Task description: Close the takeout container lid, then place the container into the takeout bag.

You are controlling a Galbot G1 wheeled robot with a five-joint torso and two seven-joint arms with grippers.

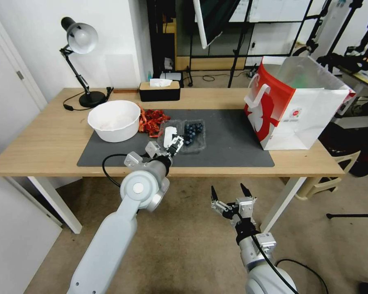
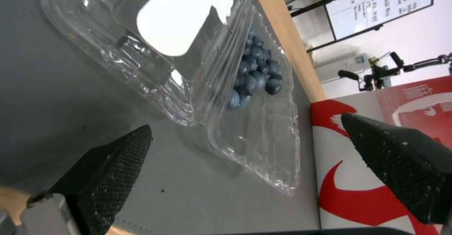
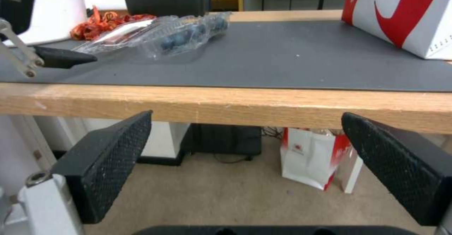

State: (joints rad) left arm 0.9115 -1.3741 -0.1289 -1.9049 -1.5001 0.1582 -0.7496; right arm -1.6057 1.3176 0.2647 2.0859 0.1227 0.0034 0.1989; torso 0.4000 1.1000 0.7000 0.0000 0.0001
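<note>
1. Two grippers in the head view: the left gripper (image 1: pixel 172 143) reaches over the table's near edge, its jaws wide apart and holding nothing, right at the near edge of the takeout container (image 1: pixel 183 135). The container lies open on the grey mat (image 1: pixel 233 143), blueberries (image 1: pixel 193 130) just beyond the fingertips. The takeout bag (image 1: pixel 292 107) stands well off to this gripper's right. The right gripper (image 1: pixel 230 195) hangs below the table edge, spread open and empty.
2. Left wrist view: between the spread fingers (image 2: pixel 108 168), the lid (image 2: pixel 160 40) with its white label lies open beside the berry half.
3. Right wrist view: the container (image 3: pixel 174 33) sits ahead, above and well beyond the open fingers (image 3: pixel 113 157).
</note>
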